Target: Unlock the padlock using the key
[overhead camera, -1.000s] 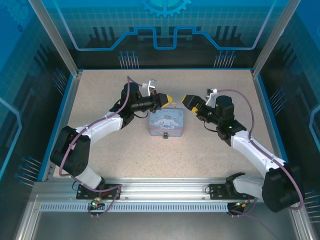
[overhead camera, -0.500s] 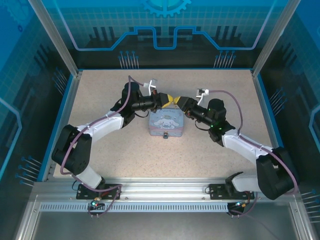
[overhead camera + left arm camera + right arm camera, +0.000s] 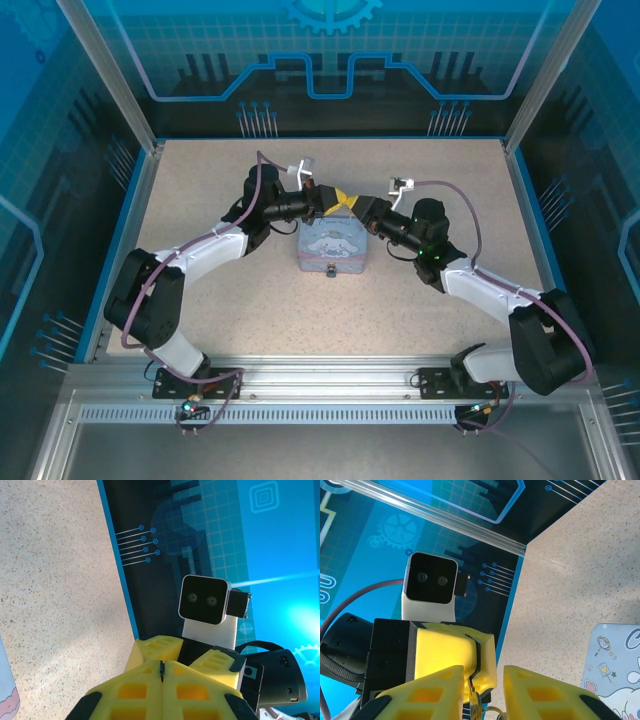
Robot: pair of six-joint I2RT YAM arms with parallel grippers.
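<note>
The only writing is on the lid of the one pale blue-lavender tin [image 3: 332, 243]: in the right wrist view, what looks like a curly capital C is cut off by the frame edge, above small doodles and part of a white cartoon dog. One padlock [image 3: 331, 268], a tiny dark speck, sits at the tin's near edge, on the speckled table [image 3: 200, 180]. Two arms meet tip to tip just above the tin's far edge. The left gripper [image 3: 340, 200] has its two yellow fingers pressed flat together, and in its own wrist view a thin dark sliver, the key [image 3: 161, 668], stands pinched in the seam at their tips. The right gripper [image 3: 362, 205] has its two fingers spread apart, one on each side of the left gripper's closed tips, with a thin metal loop [image 3: 486, 711] hanging in the gap. Each wrist view faces the other arm's camera block [image 3: 202, 600], a white-edged black square with two round lenses.
</note>
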